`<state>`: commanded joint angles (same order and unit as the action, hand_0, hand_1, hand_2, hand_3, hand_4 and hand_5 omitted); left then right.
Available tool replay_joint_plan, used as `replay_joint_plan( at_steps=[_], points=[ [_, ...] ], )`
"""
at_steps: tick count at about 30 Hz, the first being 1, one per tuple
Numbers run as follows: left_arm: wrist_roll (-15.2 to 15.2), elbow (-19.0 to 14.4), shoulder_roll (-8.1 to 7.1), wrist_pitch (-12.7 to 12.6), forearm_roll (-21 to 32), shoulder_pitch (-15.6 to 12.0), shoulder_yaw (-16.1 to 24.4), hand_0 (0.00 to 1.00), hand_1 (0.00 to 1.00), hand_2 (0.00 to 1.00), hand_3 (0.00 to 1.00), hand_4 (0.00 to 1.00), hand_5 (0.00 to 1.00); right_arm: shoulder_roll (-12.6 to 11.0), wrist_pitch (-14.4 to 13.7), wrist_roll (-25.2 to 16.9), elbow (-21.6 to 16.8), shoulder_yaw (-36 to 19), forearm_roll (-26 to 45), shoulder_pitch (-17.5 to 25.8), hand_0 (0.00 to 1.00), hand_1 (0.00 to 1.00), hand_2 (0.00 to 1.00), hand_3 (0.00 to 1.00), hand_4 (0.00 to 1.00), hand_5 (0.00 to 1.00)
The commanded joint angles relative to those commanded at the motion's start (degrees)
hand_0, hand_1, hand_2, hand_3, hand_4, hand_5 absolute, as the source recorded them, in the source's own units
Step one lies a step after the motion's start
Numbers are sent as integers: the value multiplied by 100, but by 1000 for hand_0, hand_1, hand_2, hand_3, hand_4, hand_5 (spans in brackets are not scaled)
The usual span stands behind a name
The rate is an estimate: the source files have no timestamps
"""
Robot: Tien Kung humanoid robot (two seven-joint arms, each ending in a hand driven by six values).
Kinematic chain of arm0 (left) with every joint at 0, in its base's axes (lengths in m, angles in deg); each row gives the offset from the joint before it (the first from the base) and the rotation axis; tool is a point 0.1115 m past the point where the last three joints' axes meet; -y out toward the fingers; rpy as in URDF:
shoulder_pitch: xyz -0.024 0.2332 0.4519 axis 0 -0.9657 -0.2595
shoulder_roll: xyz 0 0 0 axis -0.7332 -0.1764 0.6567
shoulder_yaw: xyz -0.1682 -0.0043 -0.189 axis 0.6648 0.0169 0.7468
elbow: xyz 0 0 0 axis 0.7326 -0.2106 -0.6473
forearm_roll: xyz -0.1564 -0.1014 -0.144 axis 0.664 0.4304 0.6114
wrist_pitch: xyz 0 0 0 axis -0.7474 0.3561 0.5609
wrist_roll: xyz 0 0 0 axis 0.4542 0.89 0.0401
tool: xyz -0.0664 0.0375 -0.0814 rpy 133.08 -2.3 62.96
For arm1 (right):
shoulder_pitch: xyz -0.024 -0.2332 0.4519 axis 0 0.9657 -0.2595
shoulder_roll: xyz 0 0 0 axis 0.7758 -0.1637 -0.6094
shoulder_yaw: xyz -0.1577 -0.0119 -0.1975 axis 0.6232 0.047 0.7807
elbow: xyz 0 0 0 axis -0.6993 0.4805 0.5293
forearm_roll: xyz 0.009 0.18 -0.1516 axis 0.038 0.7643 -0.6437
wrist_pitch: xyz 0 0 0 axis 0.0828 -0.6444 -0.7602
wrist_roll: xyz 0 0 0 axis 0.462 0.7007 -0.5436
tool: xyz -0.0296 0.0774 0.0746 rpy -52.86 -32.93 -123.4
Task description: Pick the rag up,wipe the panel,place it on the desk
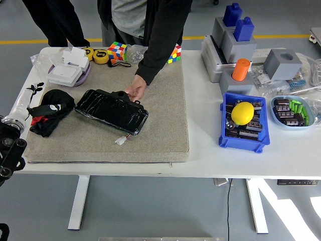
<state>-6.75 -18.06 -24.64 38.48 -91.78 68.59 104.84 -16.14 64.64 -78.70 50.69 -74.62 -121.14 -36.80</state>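
Note:
The black rag (46, 119), with bits of red in it, lies crumpled on the left part of the grey mat (160, 130). Just right of it, the glossy black panel (111, 111) lies at a slant on the mat. A person at the far side rests a hand (135, 90) on the panel's far edge. My left arm (10, 150) enters at the lower left edge, beside the rag. Its hand blends into the dark cloth, so I cannot make out a grasp. My right arm is out of view.
At the back left stand a white and purple box (70, 70), tape rolls (102, 56) and two colour cubes (117, 50). To the right are grey fixtures (235, 45), a blue bin (243, 125) holding a yellow lemon (243, 113), and a bowl of parts (292, 111).

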Motion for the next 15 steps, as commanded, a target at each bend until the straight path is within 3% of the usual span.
replay_joint_plan(
  at_steps=[5, 6, 11, 12, 15],
  points=[
    [26, 232, 28, -27, -4, 133, -73, 895, 857, 790, 860, 998, 282, -10, -9, -18, -16, 37, 44, -4, 563, 591, 543, 528, 919, 430],
    [14, 276, 37, -57, 14, 157, -97, 726, 690, 653, 753, 988, 194, -11, -15, -27, -20, 45, 55, -4, 564, 591, 539, 528, 918, 430],
    [32, 467, 108, -92, -36, 268, -134, 726, 690, 653, 753, 988, 194, -8, -18, -34, -28, 79, 81, -6, 564, 591, 539, 528, 918, 430],
    [17, 504, 127, -105, -64, 286, -146, 538, 542, 499, 586, 873, 87, -5, -17, -35, -30, 88, 87, -4, 564, 590, 538, 528, 918, 430],
    [-65, 556, 158, -179, -43, 310, -167, 538, 542, 499, 586, 873, 87, -3, -24, -52, -34, 99, 98, -1, 564, 590, 538, 528, 918, 430]
  ],
)
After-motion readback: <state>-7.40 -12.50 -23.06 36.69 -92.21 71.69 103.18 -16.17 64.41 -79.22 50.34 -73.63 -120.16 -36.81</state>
